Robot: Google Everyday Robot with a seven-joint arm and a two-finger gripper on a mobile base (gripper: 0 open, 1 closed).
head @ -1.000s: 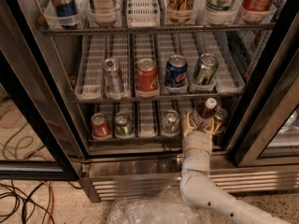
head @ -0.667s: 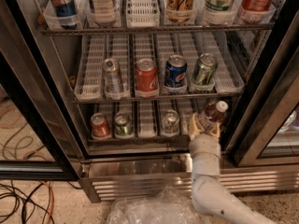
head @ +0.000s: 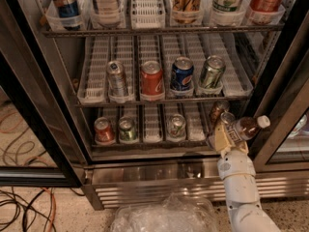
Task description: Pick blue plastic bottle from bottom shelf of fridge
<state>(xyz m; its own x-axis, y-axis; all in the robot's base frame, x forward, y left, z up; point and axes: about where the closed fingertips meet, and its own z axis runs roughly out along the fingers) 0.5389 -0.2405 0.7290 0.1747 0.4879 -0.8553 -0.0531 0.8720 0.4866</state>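
The blue plastic bottle [head: 243, 128], with white cap, dark liquid and a pale label, lies tilted to the right in my gripper [head: 227, 137]. The gripper is shut on the bottle and holds it just in front of the right end of the bottom shelf [head: 154, 144] of the fridge [head: 48, 100]. My white arm [head: 239, 187] rises from the lower right. The bottle's cap points toward the right door frame.
Three cans [head: 104, 130] [head: 127, 130] [head: 176, 126] stand on the bottom shelf, and another can [head: 218, 108] stands behind the gripper. Several cans stand on the middle rack. The black door frame [head: 280, 115] is close on the right. A clear plastic bag [head: 164, 216] lies on the floor, cables at left.
The gripper has pulled the bottle out of the shelf toward the right and front. The bottle has tipped from upright to lying rightward.
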